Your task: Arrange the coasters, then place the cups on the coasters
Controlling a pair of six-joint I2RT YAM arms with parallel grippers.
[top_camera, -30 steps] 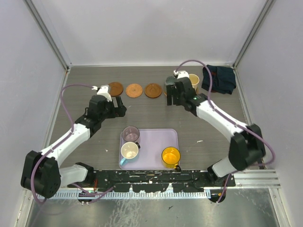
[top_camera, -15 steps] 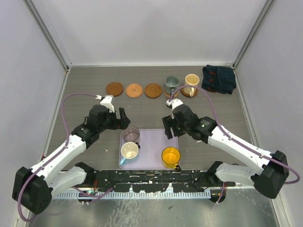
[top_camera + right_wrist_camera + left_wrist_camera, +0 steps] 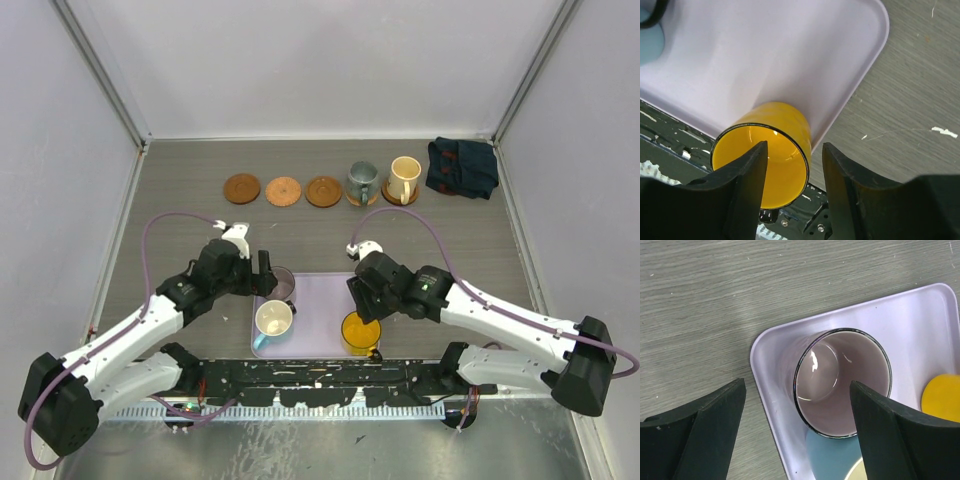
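Three bare brown coasters [image 3: 283, 191] lie in a row at the back. To their right the grey-teal cup [image 3: 361, 181] and the cream-beige cup [image 3: 403, 180] each stand on a coaster. The lavender tray [image 3: 325, 290] holds the purple cup [image 3: 279, 284], the cream-and-blue cup [image 3: 272, 320] and the yellow cup [image 3: 360, 330]. My left gripper [image 3: 797, 387] is open and straddles the left wall of the purple cup [image 3: 842, 382]. My right gripper [image 3: 795, 147] is open too, with one finger inside the yellow cup [image 3: 785, 125] and the other outside its wall.
A dark blue cloth [image 3: 461, 166] lies at the back right corner. The yellow cup stands at the tray's near right corner, close to the black rail [image 3: 320, 375] along the table's front edge. Grey walls close in the left, back and right sides.
Both arms have drawn back from the coaster row to the tray. The left gripper has come over the purple cup; the right has dropped onto the yellow cup, its jaws narrowing.
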